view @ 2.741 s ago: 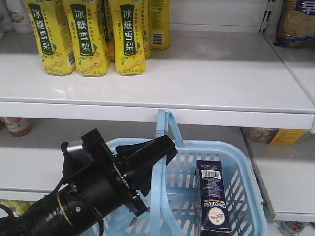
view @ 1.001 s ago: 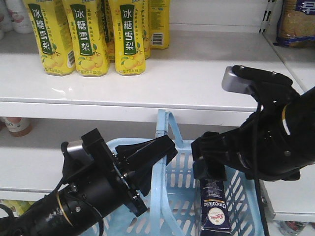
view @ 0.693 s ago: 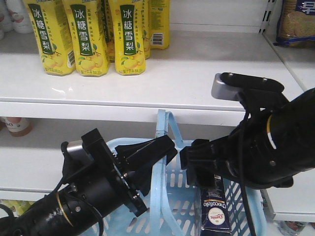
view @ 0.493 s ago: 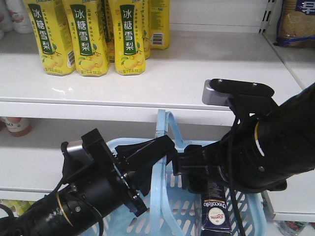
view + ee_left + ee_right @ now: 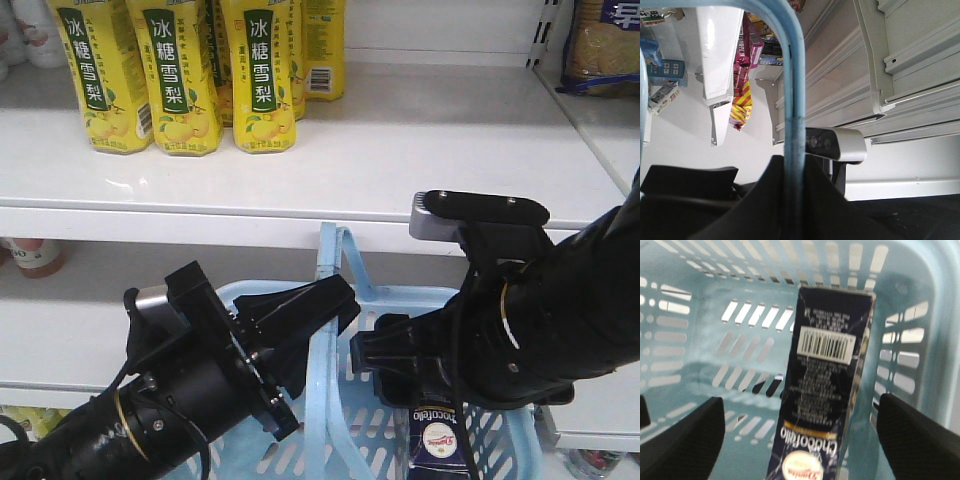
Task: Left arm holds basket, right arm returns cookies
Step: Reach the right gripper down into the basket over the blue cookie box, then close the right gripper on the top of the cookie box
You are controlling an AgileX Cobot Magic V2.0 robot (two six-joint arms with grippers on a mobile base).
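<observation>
From the front, your left end effector [image 5: 300,318] is clenched on one thin loop handle [image 5: 335,250] of the basket [image 5: 240,293], so the whole load hangs from that one narrow hold. Any downward shove from the right arm could swing the basket or slide the handle in the grip. The right end effector [image 5: 390,352] is about at the basket's opening, over the cookies [image 5: 437,445], which stand toward the basket's right wall.

The left wrist view confirms the hold: dark fingers sit close on both sides of the handle.

In the right wrist view the right fingers are spread wide and released, with the box between them but nearer the right one. Close off-centre and you may tip the box or snag the slotted wall. The box is dark navy thin cardboard, barcode end up, logo end down — likely to dent under a hard squeeze.
</observation>
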